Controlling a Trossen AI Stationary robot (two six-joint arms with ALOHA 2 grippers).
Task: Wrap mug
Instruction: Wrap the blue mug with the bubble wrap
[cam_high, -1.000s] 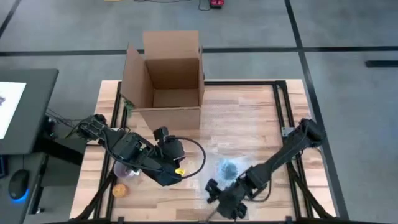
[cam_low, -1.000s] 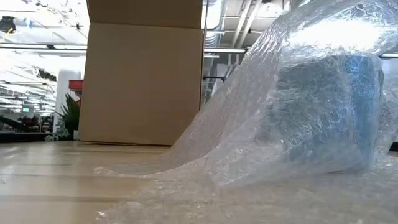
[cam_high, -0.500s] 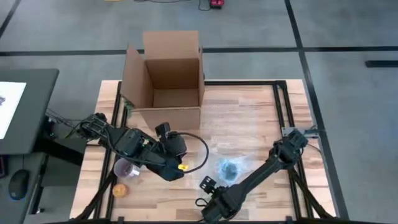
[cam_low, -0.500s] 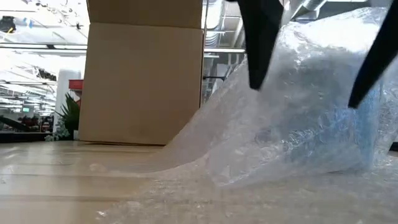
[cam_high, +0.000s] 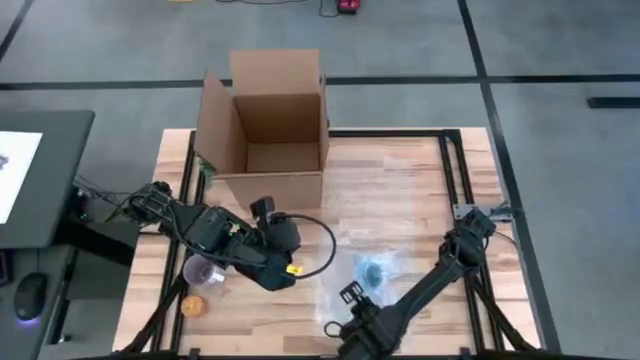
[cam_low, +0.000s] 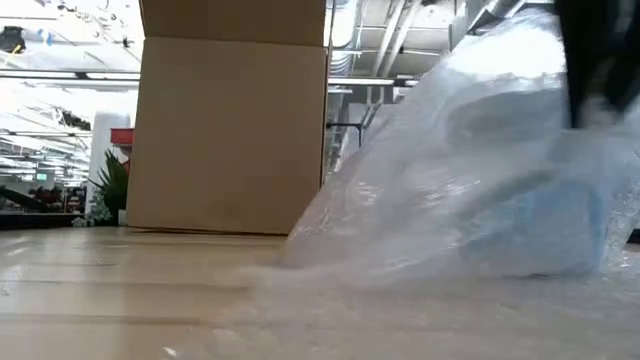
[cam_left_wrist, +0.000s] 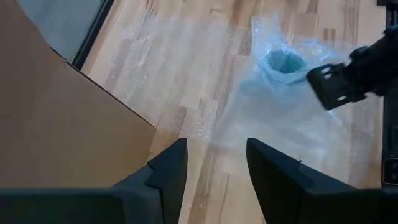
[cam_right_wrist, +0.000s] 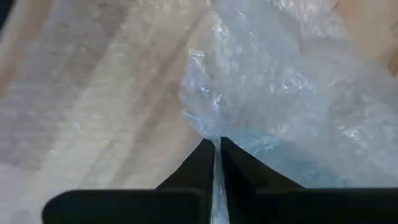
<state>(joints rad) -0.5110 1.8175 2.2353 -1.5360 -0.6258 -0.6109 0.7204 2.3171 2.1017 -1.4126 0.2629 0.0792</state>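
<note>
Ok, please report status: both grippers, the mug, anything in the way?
Right gripper shut on bubble wrap, pulling it over blue mug. Left gripper open, waiting beside cardboard box. Nothing blocking.

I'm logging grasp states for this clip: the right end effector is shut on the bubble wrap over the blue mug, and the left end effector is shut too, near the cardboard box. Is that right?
Not quite. The left end effector is open, its fingers clearly apart and holding nothing, as the left wrist view shows. The rest holds: the right end effector is shut on the bubble wrap over the blue mug, and the left one is near the cardboard box.
</note>
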